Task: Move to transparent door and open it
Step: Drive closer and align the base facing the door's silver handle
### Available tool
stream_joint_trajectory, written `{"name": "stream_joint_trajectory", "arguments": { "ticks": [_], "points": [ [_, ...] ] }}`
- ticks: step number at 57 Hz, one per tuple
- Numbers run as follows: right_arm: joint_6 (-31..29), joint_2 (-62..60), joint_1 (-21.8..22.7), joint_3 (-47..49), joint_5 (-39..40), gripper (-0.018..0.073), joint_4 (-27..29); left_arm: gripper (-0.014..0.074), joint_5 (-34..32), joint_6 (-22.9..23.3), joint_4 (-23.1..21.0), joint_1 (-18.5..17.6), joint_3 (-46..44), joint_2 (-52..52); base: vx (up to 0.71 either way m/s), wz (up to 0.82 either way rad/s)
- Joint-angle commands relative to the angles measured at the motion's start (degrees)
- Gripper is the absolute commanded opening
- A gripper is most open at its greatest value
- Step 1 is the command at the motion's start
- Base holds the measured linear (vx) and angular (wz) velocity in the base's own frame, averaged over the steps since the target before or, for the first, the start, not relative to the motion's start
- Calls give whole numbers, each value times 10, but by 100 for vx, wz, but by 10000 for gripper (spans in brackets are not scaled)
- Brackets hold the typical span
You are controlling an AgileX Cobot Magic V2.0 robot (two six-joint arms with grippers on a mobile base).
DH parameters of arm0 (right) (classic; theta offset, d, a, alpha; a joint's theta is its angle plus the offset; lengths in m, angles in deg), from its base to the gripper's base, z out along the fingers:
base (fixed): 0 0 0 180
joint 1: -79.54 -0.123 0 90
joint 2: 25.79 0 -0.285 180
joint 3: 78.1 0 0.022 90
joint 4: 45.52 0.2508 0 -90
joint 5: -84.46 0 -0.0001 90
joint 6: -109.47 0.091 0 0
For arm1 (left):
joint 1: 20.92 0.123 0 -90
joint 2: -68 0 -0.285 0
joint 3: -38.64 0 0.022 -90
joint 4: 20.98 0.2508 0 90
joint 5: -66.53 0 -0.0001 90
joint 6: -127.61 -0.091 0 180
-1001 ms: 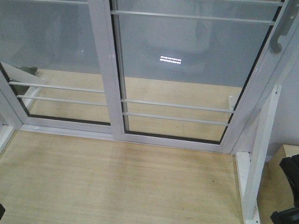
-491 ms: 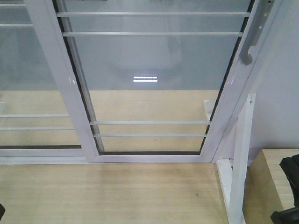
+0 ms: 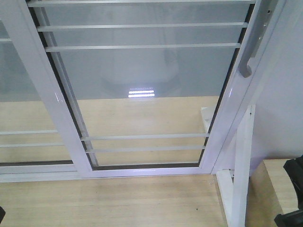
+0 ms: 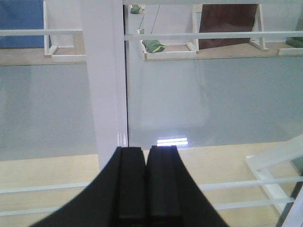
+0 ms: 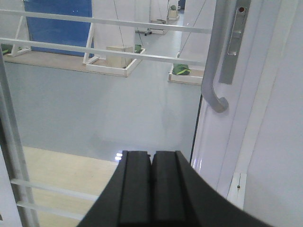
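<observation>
We are facing the transparent door (image 3: pixel 142 85), handle (image 5: pixel 211 56) at one o'clock; left gripper (image 4: pixel 147 189) and right gripper (image 5: pixel 151 189) are sitting closed, empty.

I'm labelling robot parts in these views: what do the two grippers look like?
The left gripper and the right gripper look alike: matte black, two flat rectangular fingers flaring into a curved black body. No cables or markings show.
</observation>
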Motion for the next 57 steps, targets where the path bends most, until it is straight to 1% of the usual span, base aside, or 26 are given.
{"name": "stream_joint_trajectory", "arguments": {
  "ticks": [1,6,11,57],
  "points": [
    [0,-7,3,-2,48,-1,-2,0,-45,0,1,-5,6,-8,9,8],
    [0,11,-1,-1,57,-1,-3,0,-47,0,0,-2,5,-2,3,10],
    [0,13,-6,-1,47,-1,-3,0,-43,0,0,2,5,-3,-2,-1],
    [0,14,-5,-1,47,-1,-4,0,-34,0,1,-1,5,-3,0,0]
  ]
}}
